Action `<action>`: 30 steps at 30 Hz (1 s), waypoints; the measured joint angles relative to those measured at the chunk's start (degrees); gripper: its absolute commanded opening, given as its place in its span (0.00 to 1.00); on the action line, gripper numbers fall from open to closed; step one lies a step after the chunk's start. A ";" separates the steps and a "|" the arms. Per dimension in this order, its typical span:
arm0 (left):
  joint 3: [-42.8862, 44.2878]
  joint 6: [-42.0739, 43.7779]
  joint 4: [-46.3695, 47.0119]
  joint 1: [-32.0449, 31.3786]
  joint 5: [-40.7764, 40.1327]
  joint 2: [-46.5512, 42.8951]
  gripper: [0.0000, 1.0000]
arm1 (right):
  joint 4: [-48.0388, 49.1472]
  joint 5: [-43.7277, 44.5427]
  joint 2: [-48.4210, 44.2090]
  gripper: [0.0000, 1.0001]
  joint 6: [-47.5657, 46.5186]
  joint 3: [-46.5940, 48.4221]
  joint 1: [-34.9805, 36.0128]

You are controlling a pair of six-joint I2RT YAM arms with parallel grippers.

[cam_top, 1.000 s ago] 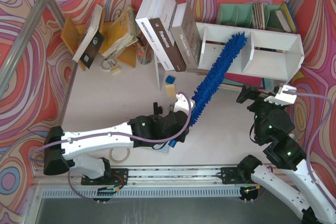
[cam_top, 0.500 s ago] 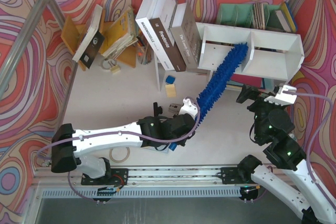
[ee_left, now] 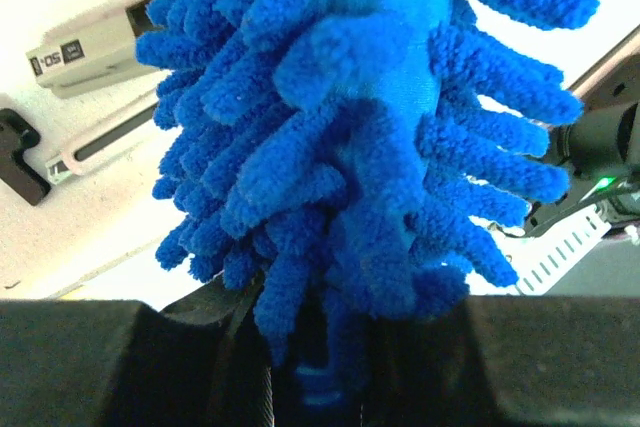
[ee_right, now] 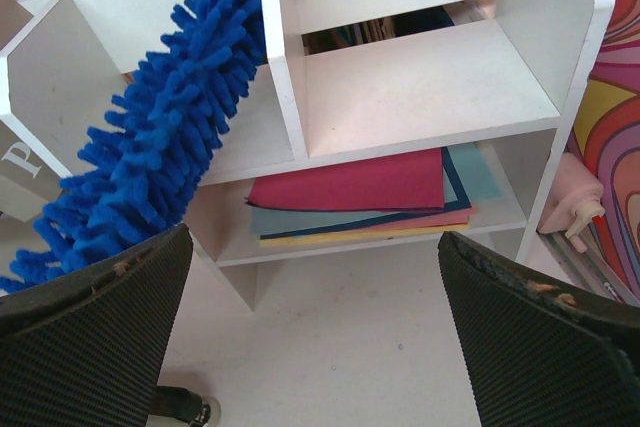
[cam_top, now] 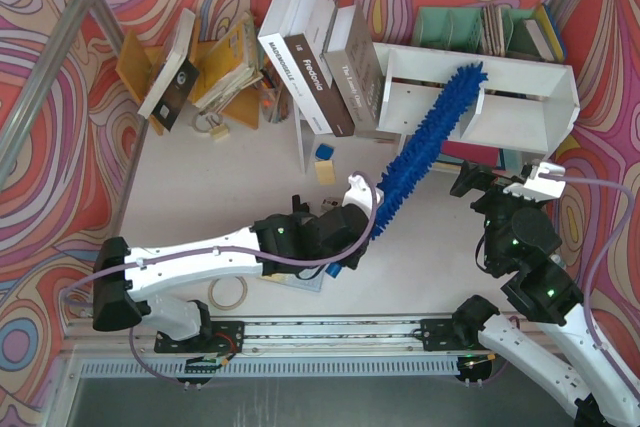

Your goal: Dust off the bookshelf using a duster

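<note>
Blue microfibre duster, clenched by the left tool, slants into the white bookshelf, tip at its divider, where a hard sweep could snag; the right tool hangs spread, empty.

One blue duster, one white bookshelf with two upper compartments, and three large books are sharing the worktop with two small blocks, one tape roll and two robot arms.
</note>
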 measured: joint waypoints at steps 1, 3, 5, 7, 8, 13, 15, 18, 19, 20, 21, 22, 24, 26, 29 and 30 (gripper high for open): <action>0.35 0.13 0.11 0.37 0.04 0.00 0.00 | 0.00 -0.02 0.00 0.99 0.00 0.00 0.00; 0.72 0.24 0.50 1.40 0.15 0.00 0.00 | 0.00 -0.02 0.00 0.99 0.00 0.00 0.00; 1.01 0.33 0.63 2.62 0.72 0.00 0.00 | 0.00 -0.02 0.00 0.99 0.02 0.00 0.00; 1.09 0.22 0.66 3.54 1.33 0.00 0.00 | -0.02 -0.02 -0.07 0.99 0.02 0.00 0.00; 1.09 0.07 0.57 3.87 1.46 0.00 0.00 | 0.00 0.00 -0.11 0.99 0.02 0.00 0.00; 0.87 -1.16 0.15 4.11 0.87 -0.15 0.00 | -0.02 -0.02 -0.17 0.99 0.04 0.00 0.00; 0.39 -2.34 -0.44 4.11 -0.07 -0.76 0.00 | -0.02 -0.02 -0.20 0.99 0.07 0.00 0.00; -0.85 -4.70 -1.57 4.11 -1.31 -2.62 0.00 | -0.02 -0.04 -0.20 0.99 0.24 0.00 0.00; -1.42 -5.51 -1.77 4.11 -1.62 -3.43 0.00 | -0.02 -0.07 -0.20 0.99 0.26 0.00 0.00; -2.21 -6.29 -1.79 4.11 -1.88 -4.35 0.00 | -0.02 -0.09 -0.20 0.99 0.28 0.00 0.00; -3.10 -7.10 -1.90 4.11 -2.12 -5.35 0.00 | -0.02 -0.20 -0.20 0.99 0.28 0.00 0.00; -4.24 -8.02 -1.97 4.11 -2.40 -6.56 0.00 | -0.02 -0.24 -0.20 0.99 0.28 0.00 0.00; -6.14 -9.57 -2.21 4.11 -2.91 -8.61 0.00 | -0.02 -0.44 -0.20 0.99 0.35 0.00 0.00; -7.67 -10.95 -2.10 4.04 -3.02 -10.38 0.00 | -0.02 -0.52 -0.17 0.99 0.46 0.00 0.00; -8.35 -13.57 -2.32 3.74 -2.97 -11.85 0.00 | -0.02 -0.70 -0.17 0.99 0.61 0.00 0.00; -8.33 -14.40 -2.27 3.45 -2.97 -11.93 0.00 | -0.02 -0.72 -0.17 0.99 0.70 0.00 0.00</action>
